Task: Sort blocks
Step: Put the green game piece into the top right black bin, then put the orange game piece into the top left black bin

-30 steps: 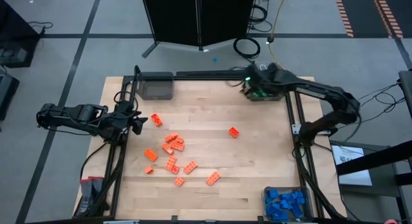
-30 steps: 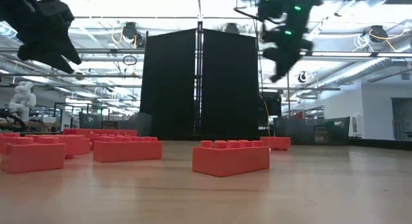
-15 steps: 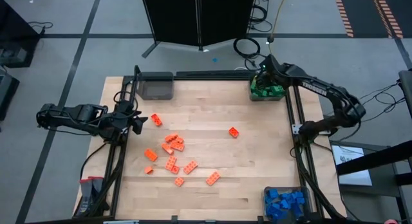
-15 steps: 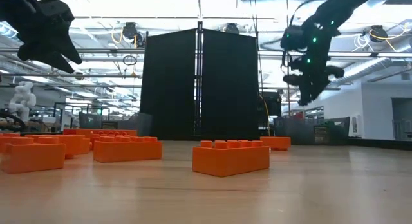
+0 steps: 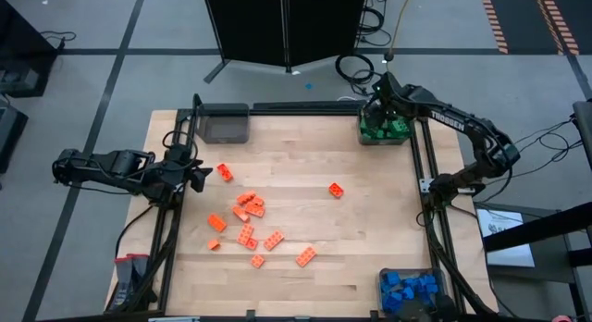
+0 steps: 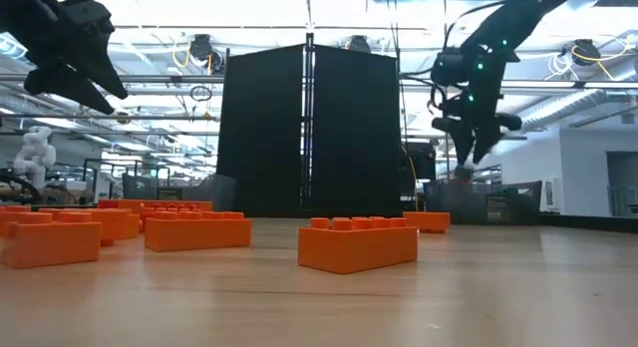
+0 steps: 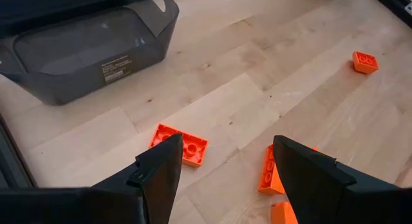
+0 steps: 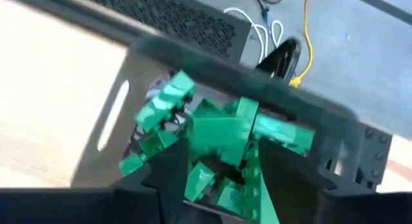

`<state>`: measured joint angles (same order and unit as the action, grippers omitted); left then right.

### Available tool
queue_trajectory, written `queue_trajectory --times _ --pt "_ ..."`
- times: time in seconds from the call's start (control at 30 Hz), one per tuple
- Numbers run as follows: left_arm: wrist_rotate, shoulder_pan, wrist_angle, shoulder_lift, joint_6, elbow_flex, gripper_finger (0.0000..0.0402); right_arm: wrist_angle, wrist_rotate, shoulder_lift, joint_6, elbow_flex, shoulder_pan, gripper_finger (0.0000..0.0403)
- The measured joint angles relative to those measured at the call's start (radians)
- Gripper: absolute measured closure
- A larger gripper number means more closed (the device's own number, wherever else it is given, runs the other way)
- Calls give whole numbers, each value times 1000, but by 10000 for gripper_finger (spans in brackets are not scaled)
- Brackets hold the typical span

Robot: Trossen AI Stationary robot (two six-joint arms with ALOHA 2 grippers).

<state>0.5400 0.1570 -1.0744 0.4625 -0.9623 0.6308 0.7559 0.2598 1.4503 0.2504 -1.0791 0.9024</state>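
**High view: green and blue blocks are binned, orange ones still wait**

High view shows the right gripper (image 5: pixel 382 109) over the green bin (image 5: pixel 363 135) at the far right corner of the tabletop (image 5: pixel 370 229). That bin is full of green blocks (image 5: pixel 392 130). From the right wrist view, the fingers hang just above the green pile (image 8: pixel 219 134). They are at least partly open, but I cannot tell if they hold a block.

Blue blocks (image 5: pixel 407 290) fill a bin (image 5: pixel 381 278) at the near right corner. So green and blue look done, or close to it.

Orange blocks (image 5: pixel 248 209) are what is left. About a dozen lie loose on the left half of the tabletop, and one (image 5: pixel 336 189) sits alone nearer the middle. The grey bin (image 5: pixel 226 124) at the far left corner looks empty, so it is likely meant for them.

The left gripper (image 5: pixel 199 174) waits at the left edge of the tabletop, near the orange blocks. Its fingers are spread wide and hold nothing. In the left wrist view an orange block (image 7: pixel 183 143) lies on the wood between them.
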Motion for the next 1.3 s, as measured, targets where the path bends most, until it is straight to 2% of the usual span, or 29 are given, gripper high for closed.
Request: queue_trajectory --times 0.2,0.27,0.33,0.47,0.5,0.57,0.7,0.9,1.13,1.3 --pt "16 0 -1 0 6 0 157 56 -5 -1 -18 -112 21 204" --pt "17 0 -4 0 7 0 157 78 -40 -1 -28 -143 23 202" --pt "17 0 -10 0 7 0 157 80 -146 -2 -47 -167 22 202" --pt "21 0 -11 0 6 0 157 69 -479 -2 -45 -180 -27 203" --pt "24 0 -11 0 6 0 157 67 -538 -2 -35 -180 -57 203" --pt "33 0 -12 0 6 0 157 71 -580 -1 -26 -180 -137 203" --pt "47 0 -11 0 6 0 157 83 -518 16 -34 -169 -324 200" --pt "49 0 -11 0 5 0 157 77 -307 62 43 -102 -531 175" --pt "48 0 6 0 0 0 157 -35 -285 87 180 -10 -643 159" --pt "45 0 80 2 4 0 157 -116 -276 86 255 27 -694 158"
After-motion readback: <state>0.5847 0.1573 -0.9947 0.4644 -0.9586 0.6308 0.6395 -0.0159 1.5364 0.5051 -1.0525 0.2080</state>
